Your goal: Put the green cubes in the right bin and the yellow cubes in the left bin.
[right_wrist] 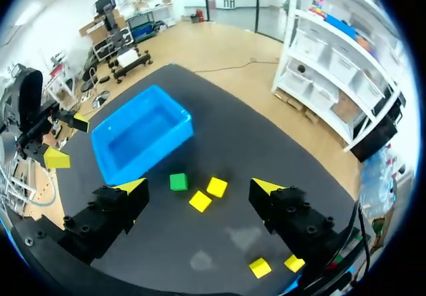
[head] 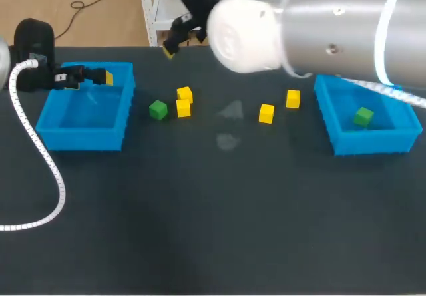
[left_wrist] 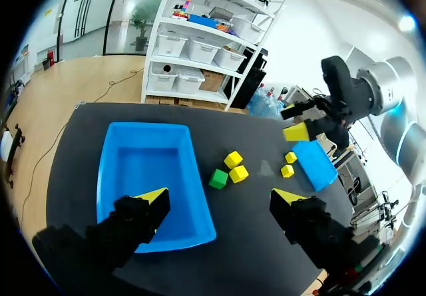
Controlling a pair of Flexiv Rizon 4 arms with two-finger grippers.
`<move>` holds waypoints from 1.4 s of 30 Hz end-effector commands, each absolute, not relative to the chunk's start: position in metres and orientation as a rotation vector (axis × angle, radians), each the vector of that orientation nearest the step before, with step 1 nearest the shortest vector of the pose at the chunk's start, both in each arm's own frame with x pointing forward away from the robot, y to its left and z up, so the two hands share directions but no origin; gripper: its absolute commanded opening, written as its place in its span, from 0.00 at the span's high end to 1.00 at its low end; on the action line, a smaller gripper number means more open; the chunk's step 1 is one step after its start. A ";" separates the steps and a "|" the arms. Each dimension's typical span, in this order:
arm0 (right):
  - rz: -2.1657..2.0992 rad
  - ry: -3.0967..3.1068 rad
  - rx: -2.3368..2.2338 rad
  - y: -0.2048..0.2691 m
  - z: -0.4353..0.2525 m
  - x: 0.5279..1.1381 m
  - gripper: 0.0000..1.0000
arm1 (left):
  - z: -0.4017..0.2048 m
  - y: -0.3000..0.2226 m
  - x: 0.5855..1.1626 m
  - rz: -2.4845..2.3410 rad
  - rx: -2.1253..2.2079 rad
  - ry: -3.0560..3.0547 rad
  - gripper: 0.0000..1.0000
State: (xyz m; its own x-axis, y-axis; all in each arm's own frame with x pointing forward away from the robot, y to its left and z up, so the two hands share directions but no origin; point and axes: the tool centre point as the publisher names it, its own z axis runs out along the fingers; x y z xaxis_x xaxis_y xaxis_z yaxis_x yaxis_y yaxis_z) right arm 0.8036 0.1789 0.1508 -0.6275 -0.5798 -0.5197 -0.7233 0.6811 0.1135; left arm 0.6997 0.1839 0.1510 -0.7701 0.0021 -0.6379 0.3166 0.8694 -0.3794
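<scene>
Worktop: dark matte worktop [head: 200, 209] carrying two bins and loose cubes.
Left bin: open blue plastic left bin [head: 80, 135] near the worktop's left side.
Right bin: open blue plastic right bin [head: 369, 143] near the right side.
Binned cube: small green binned cube [head: 363, 116] lying inside the right bin.
Loose green cube: small loose green cube [head: 158, 110] on the worktop, just right of the left bin.
Yellow pair: far yellow cube [head: 184, 94] and near yellow cube [head: 183, 108], close together beside the loose green cube.
Yellow outliers: middle yellow cube [head: 266, 113] and outer yellow cube [head: 293, 98], on the worktop left of the right bin.
Left pincer [left_wrist: 219, 199]: fingers apart, nothing held, above the left bin's far edge.
Right pincer [right_wrist: 200, 188]: fingers apart, nothing held, raised by the worktop's far edge.
</scene>
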 end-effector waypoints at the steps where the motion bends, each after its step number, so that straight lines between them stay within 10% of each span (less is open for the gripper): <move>1: 0.419 2.511 -1.069 0.200 0.134 0.818 0.00 | 0.150 0.185 0.699 -0.635 0.231 2.376 0.00; 42: 0.482 2.516 -1.170 0.220 0.123 0.823 0.00 | 0.150 0.185 0.699 -0.635 0.231 2.376 0.00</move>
State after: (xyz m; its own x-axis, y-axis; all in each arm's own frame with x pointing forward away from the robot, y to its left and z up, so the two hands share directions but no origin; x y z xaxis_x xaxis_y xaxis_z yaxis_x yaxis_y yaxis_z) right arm 0.8055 0.2032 0.1253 -0.6058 -0.6434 -0.4680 -0.7731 0.6150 0.1552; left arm 0.6998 0.1839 0.1510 -0.7701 0.0021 -0.6379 0.3166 0.8694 -0.3794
